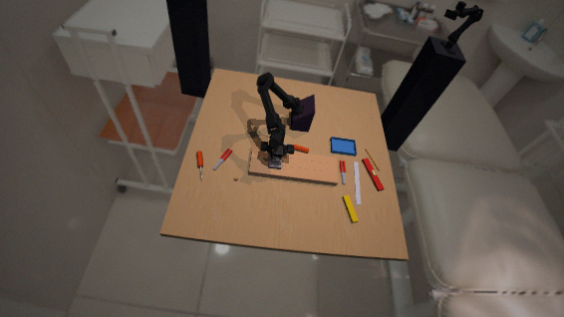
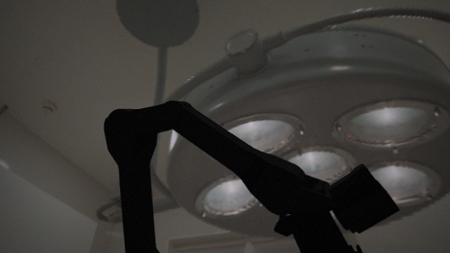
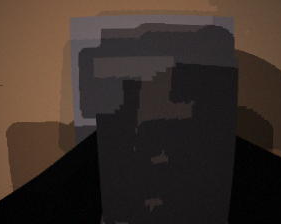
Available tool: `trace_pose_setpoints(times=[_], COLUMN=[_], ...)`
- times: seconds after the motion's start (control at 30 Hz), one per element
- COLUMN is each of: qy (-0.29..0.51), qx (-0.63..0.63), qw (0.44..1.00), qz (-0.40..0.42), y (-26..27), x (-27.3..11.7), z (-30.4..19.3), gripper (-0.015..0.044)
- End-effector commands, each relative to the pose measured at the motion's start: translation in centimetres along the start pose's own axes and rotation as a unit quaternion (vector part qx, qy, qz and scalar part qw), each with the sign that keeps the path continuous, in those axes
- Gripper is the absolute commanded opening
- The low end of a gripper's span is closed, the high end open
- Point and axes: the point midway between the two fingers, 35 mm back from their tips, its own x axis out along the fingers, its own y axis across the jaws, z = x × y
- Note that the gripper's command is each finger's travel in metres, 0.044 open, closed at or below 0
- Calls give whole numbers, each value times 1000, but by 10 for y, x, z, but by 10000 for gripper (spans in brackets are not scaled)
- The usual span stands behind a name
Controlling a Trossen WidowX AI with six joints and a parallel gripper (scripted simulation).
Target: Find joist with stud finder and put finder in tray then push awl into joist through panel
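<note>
My gripper (image 1: pixel 275 157) (image 3: pixel 156 136) is shut on the grey stud finder (image 1: pixel 275 163) (image 3: pixel 86 30), which is over the left part of the tan floor panel (image 1: pixel 314 167) (image 3: pixel 26 65). I cannot tell if its underside touches the panel. No joist shows. The blue tray (image 1: pixel 343 147) is behind the panel's right end. An orange handle (image 1: pixel 301 149) lies just behind the panel, and an orange-handled tool (image 1: pixel 199 158) with a thin metal shaft lies at the far left; I cannot tell which is the awl.
Red-handled tools (image 1: pixel 223 158) (image 1: pixel 343 170) lie either side of the panel. A white strip (image 1: pixel 357 183), a red bar (image 1: pixel 373 174), a yellow bar (image 1: pixel 350 208) and a thin pencil-like stick (image 1: pixel 372 159) are at the right. A dark block (image 1: pixel 304 115) stands behind beside the arm.
</note>
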Motion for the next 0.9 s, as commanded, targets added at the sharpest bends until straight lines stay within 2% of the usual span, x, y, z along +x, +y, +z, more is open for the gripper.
trace_pose_setpoints(times=[0.0, 0.57, 0.87], qy=[0, 0, 0], qx=[9, 9, 9], qw=[1000, 1000, 1000], qz=[-11, -13, -13], y=[-25, -82, -83], x=[0, -2, -2], z=[1, 0, 0], gripper=[0, 0, 0])
